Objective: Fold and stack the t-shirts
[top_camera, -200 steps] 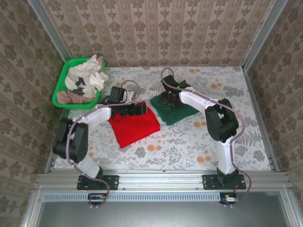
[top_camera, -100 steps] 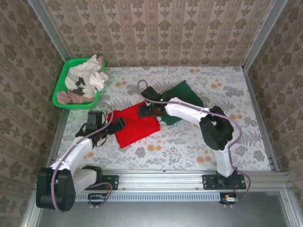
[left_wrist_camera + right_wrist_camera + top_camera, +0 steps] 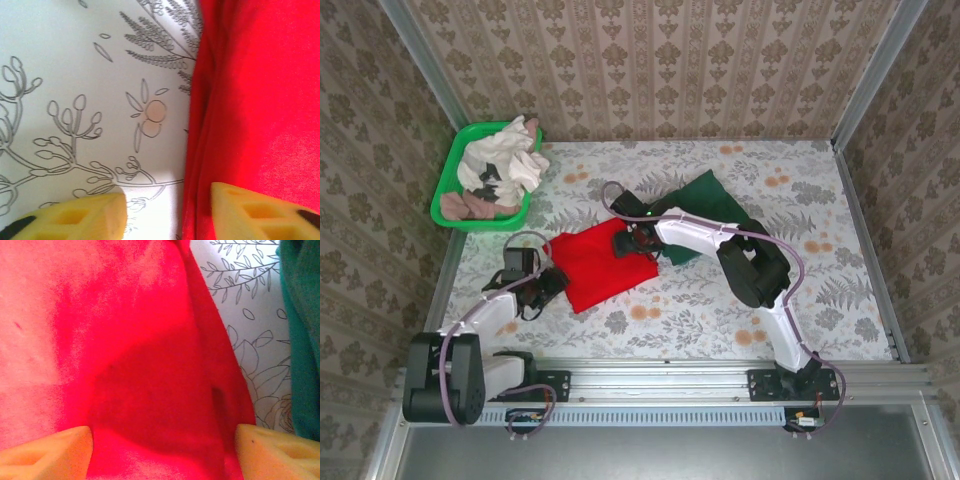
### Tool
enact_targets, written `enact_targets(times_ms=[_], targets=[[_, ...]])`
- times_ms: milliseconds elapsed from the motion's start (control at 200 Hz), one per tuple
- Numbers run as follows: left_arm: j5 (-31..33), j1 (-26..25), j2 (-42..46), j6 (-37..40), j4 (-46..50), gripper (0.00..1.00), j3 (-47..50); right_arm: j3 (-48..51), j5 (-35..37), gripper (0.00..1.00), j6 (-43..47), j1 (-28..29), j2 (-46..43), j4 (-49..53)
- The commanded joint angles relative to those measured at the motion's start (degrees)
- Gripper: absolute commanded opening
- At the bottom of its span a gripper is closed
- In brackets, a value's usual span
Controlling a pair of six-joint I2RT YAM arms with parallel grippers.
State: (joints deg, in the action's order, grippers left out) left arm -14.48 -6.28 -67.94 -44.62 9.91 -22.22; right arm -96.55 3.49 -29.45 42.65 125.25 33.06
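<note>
The bright red t-shirt (image 3: 602,265) lies folded flat on the flowered table, its print hidden. Behind it and to the right, the dark green t-shirt (image 3: 708,203) lies loosely spread. My left gripper (image 3: 550,284) sits low at the red shirt's left edge. In the left wrist view its yellow fingers (image 3: 260,210) stand apart astride that edge (image 3: 200,150), one over the cloth and one over bare table; the gripper (image 3: 167,215) is open. My right gripper (image 3: 628,240) hovers over the red shirt's far right part, jaws wide open (image 3: 162,452) above red cloth (image 3: 150,365), the green shirt (image 3: 302,340) beside it.
A green basket (image 3: 446,190) heaped with pale and dark clothes stands at the back left. Patterned walls close in the table on three sides. The metal rail with both arm bases (image 3: 660,380) runs along the near edge.
My left arm pulled back toward the near left, its gripper going from the red shirt's far part to its left edge. My right gripper left the green shirt for the red one; the green shirt shifted back-right.
</note>
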Motion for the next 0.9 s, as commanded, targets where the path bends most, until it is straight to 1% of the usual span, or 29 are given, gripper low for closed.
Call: enact_targets(times_ms=[0, 25, 70, 150, 215, 300, 330, 370, 435, 470, 535, 750, 800, 895], targets=[[-10.98, -2.38, -8.04, -2.83, -19.76, 0.38, 2.27, 0.04, 3.44, 0.77, 0.8, -0.43, -0.36, 3.1], [-11.12, -2.53, -8.15, -2.92, -19.8, 0.35, 1.9, 0.21, 3.49, 0.77, 0.8, -0.51, -0.44, 2.98], [-11.35, -2.7, -8.01, -2.9, -19.59, 0.33, 1.17, 0.31, 2.83, 0.77, 0.89, -0.57, -0.41, 2.69], [-11.18, -3.23, -6.78, -2.3, -16.66, 0.32, -0.84, 0.1, 1.48, 0.77, 0.56, -0.71, 0.31, 2.17], [-10.6, -3.54, -5.31, -1.33, -13.72, 0.36, -2.73, -0.43, 0.86, 0.77, 0.19, -0.68, 1.25, 2.33], [-9.8, -3.81, -3.37, -0.56, -10.15, 0.45, -4.29, -0.42, 0.74, 0.77, -0.37, -0.72, 2.08, 2.0], [-9.77, -3.81, -2.73, -0.49, -9.74, 0.47, -4.46, -0.23, 0.4, 0.77, -0.5, -0.67, 2.25, 1.69], [-9.85, -3.8, -1.99, -0.31, -9.12, 0.48, -4.75, -0.01, -0.53, 0.77, -0.74, -0.74, 2.37, 1.23], [-9.88, -3.75, -1.17, -0.18, -7.93, 0.55, -5.33, 0.94, -2.88, 0.76, -1.0, -0.8, 1.99, -0.32], [-9.85, -3.77, -0.92, 0.05, -7.17, 0.57, -5.59, 1.63, -4.31, 0.76, -1.57, -0.79, 1.56, -1.37], [-10.25, -3.66, -0.57, 0.09, -6.88, 0.59, -5.86, 2.59, -6.7, 0.74, -2.12, -0.8, 0.82, -2.1], [-9.19, -2.8, -0.75, 2.03, -2.94, 0.6, -5.38, 5.09, -7.12, 0.73, -4.17, -1.25, -1.1, -4.8], [-8.99, -2.35, -0.48, 1.92, -3.26, 0.63, -4.29, 5.68, -7.12, 0.72, -4.3, -1.33, -1.27, -5.4], [-8.9, -2.26, -0.39, 1.46, -4.44, 0.65, -2.57, 5.71, -7.34, 0.72, -4.5, -1.57, -1.15, -5.44]])
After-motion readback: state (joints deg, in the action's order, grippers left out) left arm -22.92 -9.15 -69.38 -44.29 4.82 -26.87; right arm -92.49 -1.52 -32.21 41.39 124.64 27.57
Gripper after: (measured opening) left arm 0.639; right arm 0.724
